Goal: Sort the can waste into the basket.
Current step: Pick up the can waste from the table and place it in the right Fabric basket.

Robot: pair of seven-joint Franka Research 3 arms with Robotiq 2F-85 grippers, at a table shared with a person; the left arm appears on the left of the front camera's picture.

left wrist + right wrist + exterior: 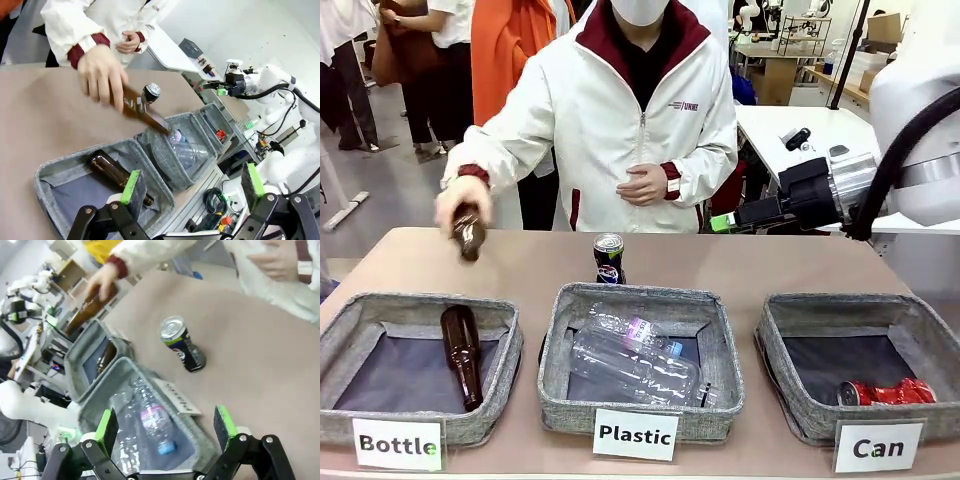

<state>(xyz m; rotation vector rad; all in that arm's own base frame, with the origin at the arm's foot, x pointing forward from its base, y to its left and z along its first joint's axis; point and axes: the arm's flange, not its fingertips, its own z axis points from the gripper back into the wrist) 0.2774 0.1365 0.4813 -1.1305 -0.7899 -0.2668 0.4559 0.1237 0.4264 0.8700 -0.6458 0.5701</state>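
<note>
Crushed red can (887, 392) lies in the Can basket (790, 330); Pepsi can (609, 258) stands upright on the surface (770, 265) beyond and left of it, probably next to be grasped by either pair of wide-open, empty jaws.

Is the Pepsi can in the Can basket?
No, the Pepsi can stands on the table behind the Plastic basket.

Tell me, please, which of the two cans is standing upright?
The dark Pepsi can, on the table behind the Plastic basket; the crushed red can lies flat in the Can basket.
</note>
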